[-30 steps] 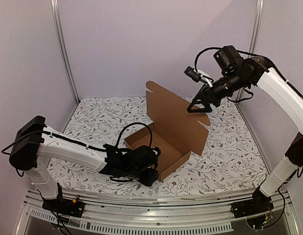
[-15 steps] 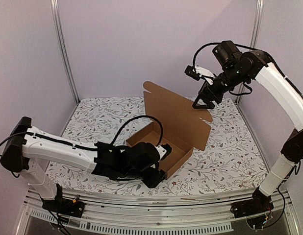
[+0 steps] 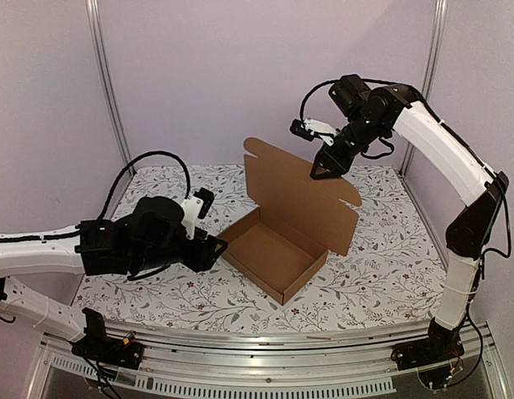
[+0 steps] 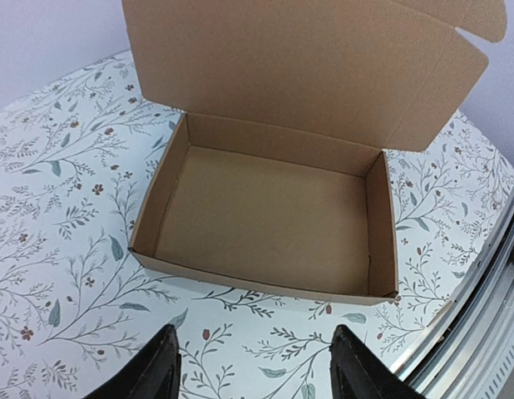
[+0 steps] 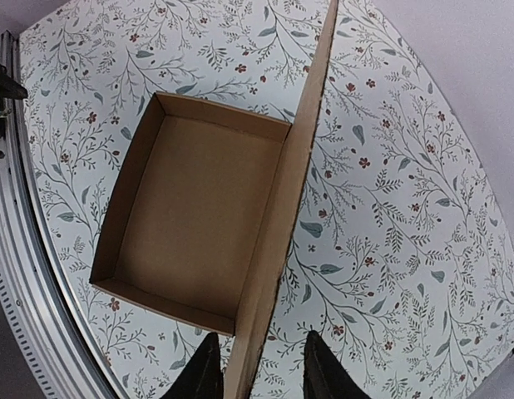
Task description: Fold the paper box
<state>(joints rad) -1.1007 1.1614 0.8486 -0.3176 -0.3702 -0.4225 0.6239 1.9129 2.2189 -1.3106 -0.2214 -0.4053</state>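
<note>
The paper box [image 3: 269, 253] is a brown cardboard tray standing in the middle of the table with its lid [image 3: 299, 199] upright along the far side. The left wrist view shows the tray [image 4: 265, 208] empty, and my left gripper [image 4: 257, 370] open a short way in front of its near wall, touching nothing. In the top view that gripper [image 3: 209, 249] sits just left of the tray. My right gripper [image 3: 319, 170] is at the lid's top edge. From its wrist, the jaws [image 5: 259, 370] straddle the lid's edge [image 5: 290, 208], with a gap still showing on one side.
A floral cloth [image 3: 382, 266] covers the table. A metal rail [image 3: 265, 341] runs along the near edge, seen also in the right wrist view [image 5: 24, 274]. Purple walls and two upright posts [image 3: 107, 91] close in the back and sides.
My left arm has pulled back to the left, off the box's front corner, and its jaws have widened. My right gripper has slid left along the lid's top edge and its jaws have narrowed.
</note>
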